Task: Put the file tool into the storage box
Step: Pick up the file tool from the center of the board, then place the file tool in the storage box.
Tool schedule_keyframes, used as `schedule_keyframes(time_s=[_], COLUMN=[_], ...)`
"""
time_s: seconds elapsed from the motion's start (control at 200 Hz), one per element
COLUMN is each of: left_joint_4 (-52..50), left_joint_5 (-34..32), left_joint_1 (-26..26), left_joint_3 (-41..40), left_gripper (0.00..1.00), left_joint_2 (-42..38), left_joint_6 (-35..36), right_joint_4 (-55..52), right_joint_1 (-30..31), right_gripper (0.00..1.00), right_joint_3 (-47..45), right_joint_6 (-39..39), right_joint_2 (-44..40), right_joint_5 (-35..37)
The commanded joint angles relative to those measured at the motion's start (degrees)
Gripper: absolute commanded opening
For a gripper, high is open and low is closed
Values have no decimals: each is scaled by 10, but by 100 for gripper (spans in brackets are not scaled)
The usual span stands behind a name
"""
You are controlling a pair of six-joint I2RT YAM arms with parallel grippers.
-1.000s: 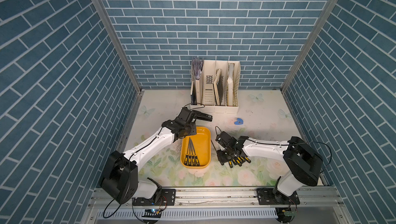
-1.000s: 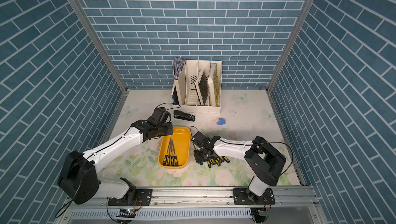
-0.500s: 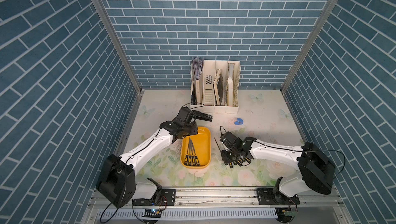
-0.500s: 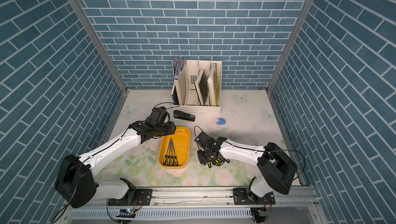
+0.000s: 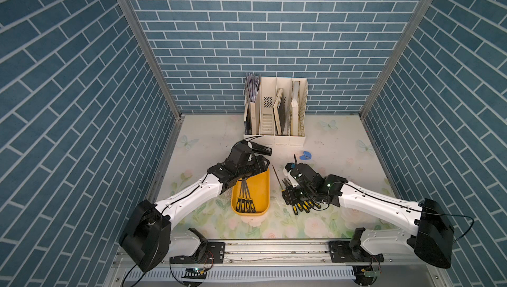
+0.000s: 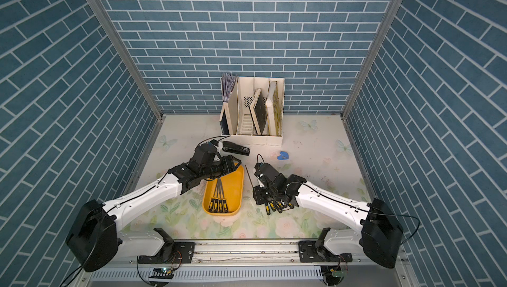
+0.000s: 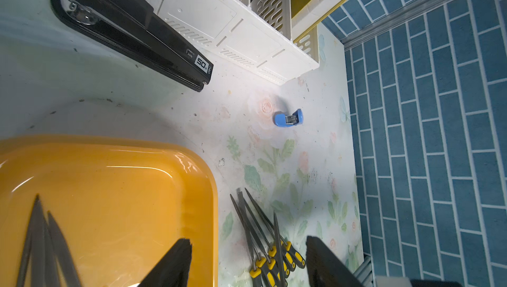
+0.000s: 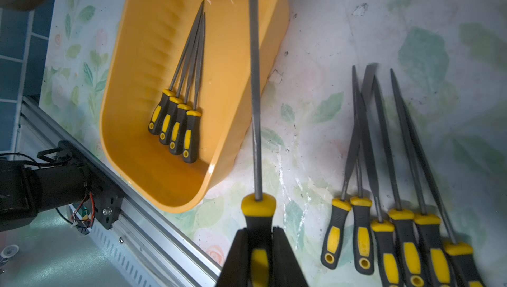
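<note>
Black-and-yellow-handled steel file (image 8: 255, 107) is clamped at its handle by the right gripper (image 8: 259, 255), just beside the shallow yellow-orange plastic storage box (image 8: 129, 162). Four matching files (image 8: 178, 123) are laid inside. The left gripper (image 7: 248, 240) is spread wide, empty, above the box's far end.

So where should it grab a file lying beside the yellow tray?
Probably by the black-and-yellow handle, from above, jaws across its width. The loose files lie flat, their thin shafts crossing, handles side by side. The right gripper holds a file by its handle.
</note>
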Motion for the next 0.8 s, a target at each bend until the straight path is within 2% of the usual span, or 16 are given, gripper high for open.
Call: schedule_keyframes(time_s=[0.0, 0.16, 0.235, 0.285, 0.355, 0.42, 0.55, 0.595, 0.72, 0.795], left_joint_4=[35, 44, 46, 45, 41, 41, 4, -7, -59, -99], left_joint_5=[3, 0, 2, 2, -1, 3, -1, -3, -5, -2], left_joint_1=[-8, -18, -21, -22, -23, -22, -22, -21, -10, 8], left_joint_3=[-8, -2, -2, -1, -2, -1, 11, 14, 31, 46], left_gripper=[70, 68, 61, 49, 20, 0, 0, 0, 0, 0], left_joint_2=[20, 42, 53, 59, 60, 59, 47, 39, 16, 4], left_joint_6=[-32, -35, -37, -38, -39, -36, -12, -4, 32, 64], right_joint_4=[17, 30, 30, 31, 26, 22, 14, 9, -7, -27], right_joint_1=[11, 20, 24, 24, 24, 24, 24, 21, 15, 5], right_gripper=[6, 6, 6, 6, 6, 7, 12, 18, 58, 72], right_joint_3=[19, 36, 46, 50, 53, 55, 64, 68, 78, 84], right_joint_6=[8, 12, 12, 12, 12, 12, 11, 8, -5, -16], right_joint_2=[12, 29, 33, 33, 34, 36, 38, 39, 40, 34], right_joint_5=[-16, -23, -24, -25, -25, -23, -22, -21, -24, -18])
